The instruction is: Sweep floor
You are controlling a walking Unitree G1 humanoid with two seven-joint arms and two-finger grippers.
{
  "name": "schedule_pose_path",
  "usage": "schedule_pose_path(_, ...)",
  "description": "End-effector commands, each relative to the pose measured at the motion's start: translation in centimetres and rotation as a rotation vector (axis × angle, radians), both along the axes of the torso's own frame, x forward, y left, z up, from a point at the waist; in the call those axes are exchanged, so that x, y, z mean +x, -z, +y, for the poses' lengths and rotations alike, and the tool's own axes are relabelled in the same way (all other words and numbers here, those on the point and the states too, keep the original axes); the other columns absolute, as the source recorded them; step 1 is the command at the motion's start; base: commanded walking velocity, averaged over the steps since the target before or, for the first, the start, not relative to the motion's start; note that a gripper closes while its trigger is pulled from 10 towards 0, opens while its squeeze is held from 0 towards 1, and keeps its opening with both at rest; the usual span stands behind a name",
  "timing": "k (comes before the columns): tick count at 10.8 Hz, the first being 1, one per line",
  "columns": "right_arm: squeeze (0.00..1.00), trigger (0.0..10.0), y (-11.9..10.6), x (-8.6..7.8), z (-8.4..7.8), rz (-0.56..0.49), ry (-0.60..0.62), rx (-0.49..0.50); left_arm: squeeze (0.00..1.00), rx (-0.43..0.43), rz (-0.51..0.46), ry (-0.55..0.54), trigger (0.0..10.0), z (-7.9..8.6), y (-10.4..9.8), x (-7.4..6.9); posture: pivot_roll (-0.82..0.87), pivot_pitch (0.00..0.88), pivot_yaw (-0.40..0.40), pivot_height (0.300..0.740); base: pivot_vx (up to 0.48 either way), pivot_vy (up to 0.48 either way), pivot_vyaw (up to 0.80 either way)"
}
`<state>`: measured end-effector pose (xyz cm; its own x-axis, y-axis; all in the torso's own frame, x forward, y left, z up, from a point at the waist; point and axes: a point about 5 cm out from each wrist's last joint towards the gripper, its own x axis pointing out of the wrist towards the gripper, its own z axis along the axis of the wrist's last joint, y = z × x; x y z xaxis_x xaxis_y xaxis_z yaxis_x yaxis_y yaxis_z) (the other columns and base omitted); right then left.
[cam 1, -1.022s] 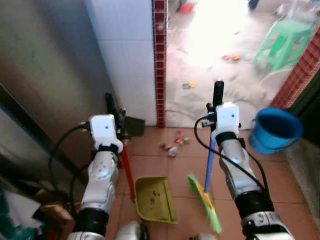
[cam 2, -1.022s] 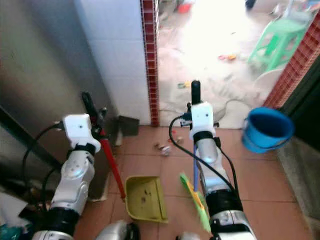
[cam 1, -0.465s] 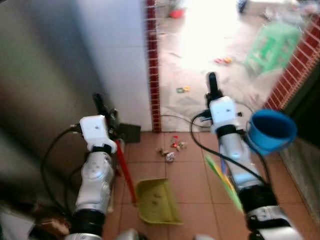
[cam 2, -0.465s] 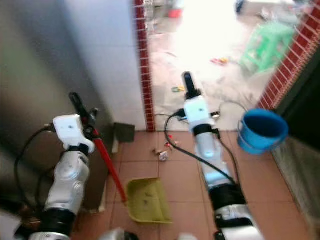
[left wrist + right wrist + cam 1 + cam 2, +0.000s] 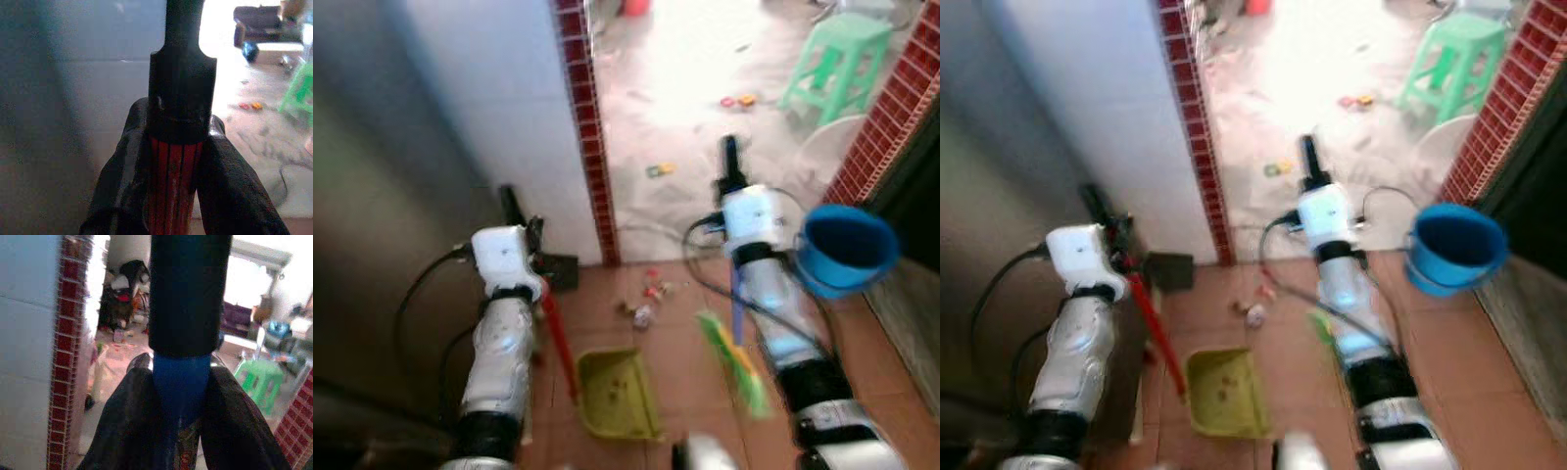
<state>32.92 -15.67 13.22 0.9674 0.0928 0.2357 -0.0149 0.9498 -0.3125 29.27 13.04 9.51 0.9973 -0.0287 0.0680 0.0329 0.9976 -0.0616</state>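
Observation:
My left gripper (image 5: 521, 227) is shut on the red handle (image 5: 171, 188) of a yellow-green dustpan (image 5: 615, 393) that rests on the terracotta tiles. My right gripper (image 5: 732, 176) is shut on the blue broom handle (image 5: 180, 387). The broom's green head (image 5: 734, 362) is blurred above the floor to the right of the dustpan. A small heap of litter (image 5: 644, 301) lies on the tiles just beyond the dustpan. More scraps (image 5: 658, 170) lie on the bright concrete floor past the doorway.
A white tiled wall with a red brick edge (image 5: 585, 127) stands to the left of the doorway. A blue bucket (image 5: 845, 248) sits at the right beside a red brick wall (image 5: 891, 98). A green stool (image 5: 834, 59) stands further out.
The camera has shifted and the whole picture is blurred. The broom head has swung slightly back toward the dustpan. Both grippers keep their hold.

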Motion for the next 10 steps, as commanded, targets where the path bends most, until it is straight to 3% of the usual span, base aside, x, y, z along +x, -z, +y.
schedule_pose_path(1,0.00,10.0,-1.1,0.1,1.0,-0.047,-0.062,-0.003,0.00,0.066,-0.045,0.015,10.0,0.9,-0.7,-0.3,-0.12,0.000,0.078,0.740,0.000,0.000,0.00)
schedule_pose_path(3,0.00,10.0,-0.9,0.3,0.2,-0.027,-0.081,-0.030,0.00,0.095,-0.016,-0.012,10.0,2.7,-0.2,-1.5,-0.09,0.000,0.058,0.740,0.000,0.000,0.00)
schedule_pose_path(5,0.00,10.0,-0.9,0.1,0.4,-0.015,-0.120,-0.044,0.00,0.109,-0.011,-0.014,10.0,3.0,-0.3,-2.9,-0.06,0.000,0.018,0.740,0.000,0.000,0.00)
schedule_pose_path(8,0.00,10.0,-0.4,-1.8,0.0,0.008,-0.155,-0.046,0.00,0.145,0.051,0.032,10.0,3.3,0.5,-7.1,-0.05,0.001,-0.011,0.740,0.000,0.000,0.00)
schedule_pose_path(9,0.00,10.0,0.4,-2.6,-0.1,0.024,-0.150,-0.060,0.00,0.171,0.109,0.049,10.0,3.8,2.0,-8.2,-0.07,0.010,-0.004,0.740,0.000,0.000,0.00)
schedule_pose_path(10,0.00,10.0,1.1,-2.8,-0.7,0.059,-0.110,-0.034,0.00,0.179,0.155,0.060,10.0,4.0,3.4,-8.4,-0.07,0.061,-0.002,0.740,0.000,0.000,0.00)
